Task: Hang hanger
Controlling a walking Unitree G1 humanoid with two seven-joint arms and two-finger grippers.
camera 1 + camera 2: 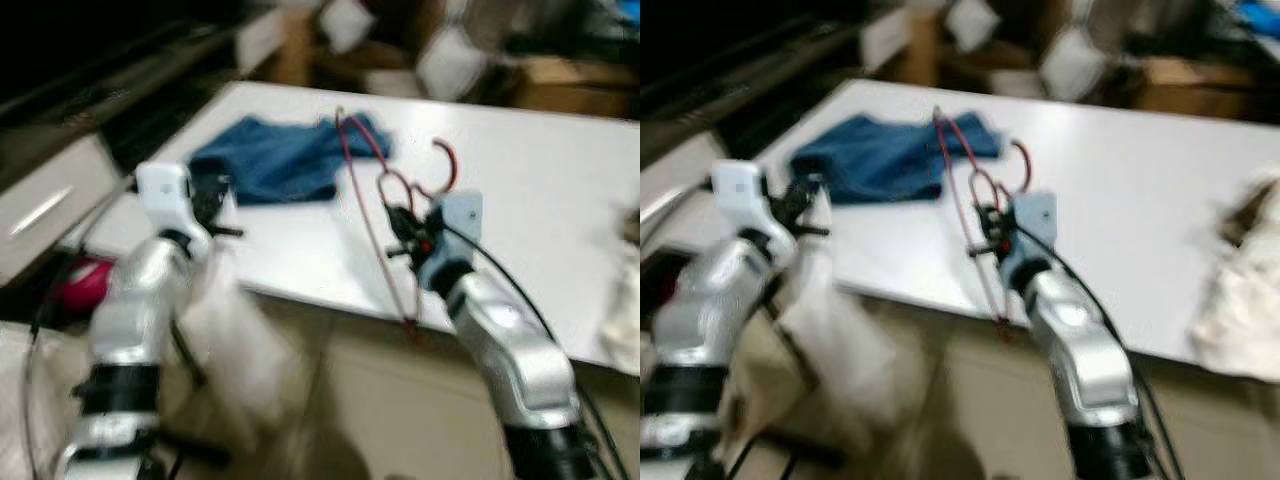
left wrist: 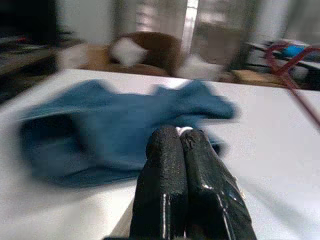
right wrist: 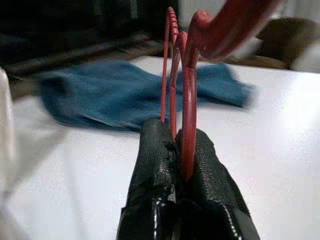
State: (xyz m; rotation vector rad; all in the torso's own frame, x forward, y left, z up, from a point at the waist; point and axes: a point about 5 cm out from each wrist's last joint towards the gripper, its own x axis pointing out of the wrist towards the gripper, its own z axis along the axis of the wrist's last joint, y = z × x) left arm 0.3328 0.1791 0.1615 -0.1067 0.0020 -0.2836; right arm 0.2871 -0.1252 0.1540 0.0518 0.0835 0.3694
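My right gripper (image 3: 182, 165) is clamped on the red hanger (image 1: 385, 185), held above the white table (image 1: 540, 190) near the blue cloth (image 1: 275, 160). My left gripper (image 2: 180, 150) looks closed on a thin white cloth or bag, though blur hampers certainty. I should keep the grip firm and the hook upright while carrying.

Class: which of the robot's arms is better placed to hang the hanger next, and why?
Right. The right gripper has its jaws shut on the red hanger above the white table; the left gripper is shut on a thin white cloth or bag.
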